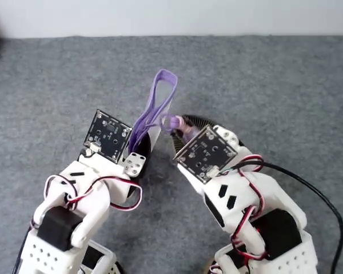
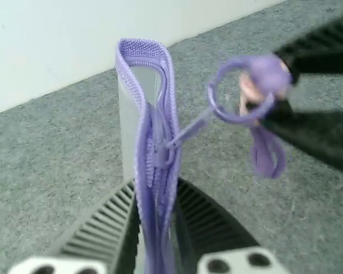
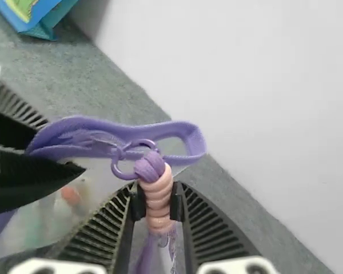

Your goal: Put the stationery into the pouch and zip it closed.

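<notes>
Two pincers are sharing the clear purple-zipped pouch [image 2: 131, 114].
I'm clamping its near end in the left pincer [image 2: 155, 228]; the right pincer [image 3: 156, 201] is gripping the peach coiled pull [image 3: 159, 180], zip looping above the left.

Robotics lab bench, not a home: grey felt mat [image 1: 274, 85] against a bare white wall [image 1: 171, 17], left arm [image 1: 74, 211] and right arm [image 1: 263, 217] in white printed plastic, exposed servo wires [image 1: 117, 178] (blue box [image 3: 31, 14] by the wall).

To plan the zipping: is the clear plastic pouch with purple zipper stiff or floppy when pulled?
Probably floppy: the clear plastic pouch loops at its purple zipper above the left claw. Likely light: one pinch holds it upright.
</notes>
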`<state>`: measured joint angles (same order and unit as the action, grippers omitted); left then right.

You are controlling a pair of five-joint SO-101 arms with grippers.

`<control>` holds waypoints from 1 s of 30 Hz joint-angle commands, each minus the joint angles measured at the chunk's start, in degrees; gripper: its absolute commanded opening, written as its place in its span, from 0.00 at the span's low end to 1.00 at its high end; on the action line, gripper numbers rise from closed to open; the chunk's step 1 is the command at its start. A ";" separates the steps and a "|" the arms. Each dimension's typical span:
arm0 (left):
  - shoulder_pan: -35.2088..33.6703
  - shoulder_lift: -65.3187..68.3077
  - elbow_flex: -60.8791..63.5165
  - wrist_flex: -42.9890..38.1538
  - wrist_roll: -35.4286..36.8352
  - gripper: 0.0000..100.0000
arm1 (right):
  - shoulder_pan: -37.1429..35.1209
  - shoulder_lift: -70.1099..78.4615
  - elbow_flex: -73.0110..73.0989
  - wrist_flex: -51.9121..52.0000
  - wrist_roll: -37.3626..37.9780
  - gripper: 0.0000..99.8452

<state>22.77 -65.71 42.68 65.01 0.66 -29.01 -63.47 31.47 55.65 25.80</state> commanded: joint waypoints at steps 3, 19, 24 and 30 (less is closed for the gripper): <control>-0.62 -0.79 -8.48 4.22 0.62 0.01 | 5.58 2.86 0.44 -7.34 0.35 0.01; -0.62 -0.88 -14.29 10.99 0.79 0.01 | 7.25 8.31 0.44 -17.89 0.26 0.01; -0.62 -0.88 -11.12 10.46 0.79 0.02 | 0.22 2.42 0.44 -11.56 0.44 0.01; -0.62 -0.88 -11.03 10.46 0.88 0.02 | -3.38 -1.36 0.62 -5.41 0.26 0.01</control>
<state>22.68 -65.71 32.04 75.03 0.66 -31.47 -63.30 32.44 49.23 25.80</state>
